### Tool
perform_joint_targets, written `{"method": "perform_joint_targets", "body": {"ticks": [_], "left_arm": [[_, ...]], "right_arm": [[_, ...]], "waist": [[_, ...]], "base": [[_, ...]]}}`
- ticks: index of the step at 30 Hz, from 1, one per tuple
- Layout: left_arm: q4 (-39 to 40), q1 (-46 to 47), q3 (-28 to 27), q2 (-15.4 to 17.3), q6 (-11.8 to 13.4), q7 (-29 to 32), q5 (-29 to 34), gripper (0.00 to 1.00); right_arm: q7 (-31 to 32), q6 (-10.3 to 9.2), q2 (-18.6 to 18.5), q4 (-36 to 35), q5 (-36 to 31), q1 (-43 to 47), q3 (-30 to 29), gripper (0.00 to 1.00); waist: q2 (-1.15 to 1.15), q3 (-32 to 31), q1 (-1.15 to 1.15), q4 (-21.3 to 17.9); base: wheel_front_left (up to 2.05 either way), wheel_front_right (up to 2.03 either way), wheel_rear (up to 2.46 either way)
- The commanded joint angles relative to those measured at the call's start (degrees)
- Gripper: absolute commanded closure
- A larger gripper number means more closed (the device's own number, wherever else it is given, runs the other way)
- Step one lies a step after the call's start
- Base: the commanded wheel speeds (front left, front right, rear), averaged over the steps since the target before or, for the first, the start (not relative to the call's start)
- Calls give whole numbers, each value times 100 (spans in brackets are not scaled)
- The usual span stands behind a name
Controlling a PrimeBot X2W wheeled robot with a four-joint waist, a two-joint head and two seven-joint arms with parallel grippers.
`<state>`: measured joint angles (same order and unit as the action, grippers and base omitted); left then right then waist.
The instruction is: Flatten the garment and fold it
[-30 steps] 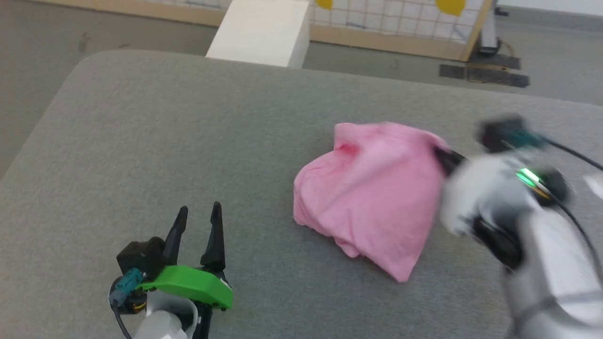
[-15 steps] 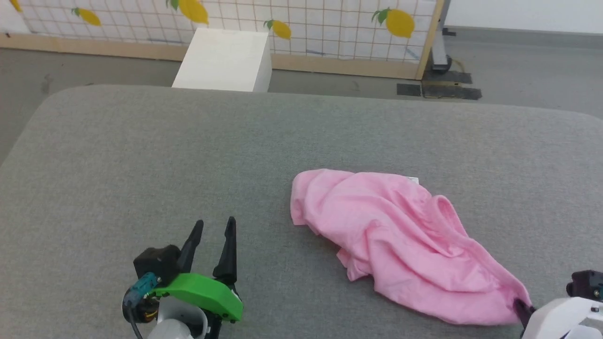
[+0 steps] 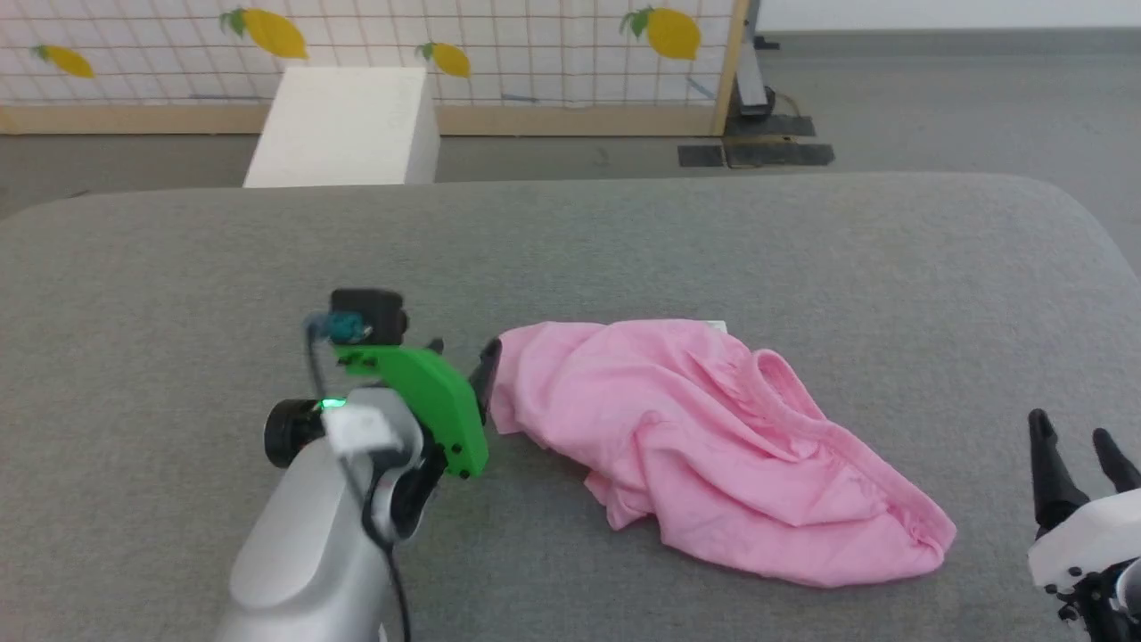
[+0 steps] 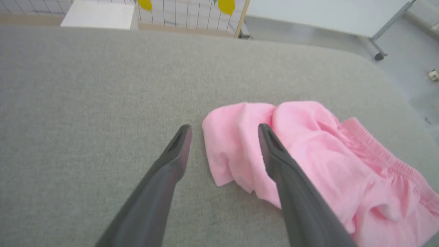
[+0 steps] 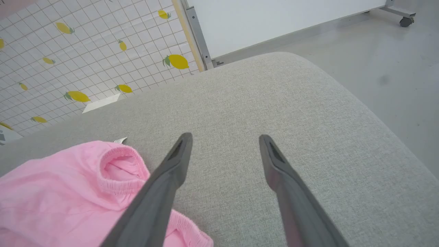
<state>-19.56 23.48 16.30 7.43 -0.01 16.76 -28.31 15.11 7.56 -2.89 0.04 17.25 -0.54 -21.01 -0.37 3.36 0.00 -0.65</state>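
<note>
While rumpled, garment [image 3: 713, 446] by left gripper [image 4: 223, 128]

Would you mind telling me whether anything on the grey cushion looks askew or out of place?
Only the garment: it lies bunched in a rumpled heap, its waistband curled open toward the right gripper, a white label poking out at its far edge. Nothing looks torn or spilled.

Grey padded surface [image 3: 624, 241]. White box [image 3: 348, 125] on grey floor [image 3: 936, 98] beyond far edge; lemon-print grid screen [image 3: 535, 53] behind, wood-framed.
</note>
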Motion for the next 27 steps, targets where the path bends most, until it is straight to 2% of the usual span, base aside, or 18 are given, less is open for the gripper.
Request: {"method": "perform_joint_targets", "body": {"ticks": [1,5,10,11,12,17,22,27], "left_arm": [[-276,221,106,-16,92,592,-88,0],[-810,713,411,18,179,1569,43,0],[-1241,737,625,-55,62,1929,3,0],[-1287,711,648,-59,53,1892,13,28],[-1314,690,657,-57,41,1849,16,100],[-1201,769,390,1,51,1112,-58,100],[-661,958,-127,86,209,235,-209,100],[-36,382,-376,247,470,77,-286,100]], "right_arm": [[-6,-8,1,40,-14,-82,68,0],[-77,-8,1,182,101,-116,246,0],[-217,-8,1,369,115,-115,314,0],[-241,-8,1,398,99,-120,309,0],[-258,-8,1,417,90,-124,306,0],[-315,-8,1,515,49,-142,323,0],[-305,-8,1,543,2,-169,391,0],[-275,-8,2,552,11,-198,512,0]], "waist": [[37,239,0,-255],[37,452,0,-490],[37,558,0,-622],[37,573,0,-624],[37,580,0,-619],[37,493,0,-430],[37,310,0,-131],[37,178,0,108]], "base": [[0,0,0],[0,0,0],[0,0,0],[0,0,0],[0,0,0],[0,0,0],[0,0,0],[0,0,0]]}}
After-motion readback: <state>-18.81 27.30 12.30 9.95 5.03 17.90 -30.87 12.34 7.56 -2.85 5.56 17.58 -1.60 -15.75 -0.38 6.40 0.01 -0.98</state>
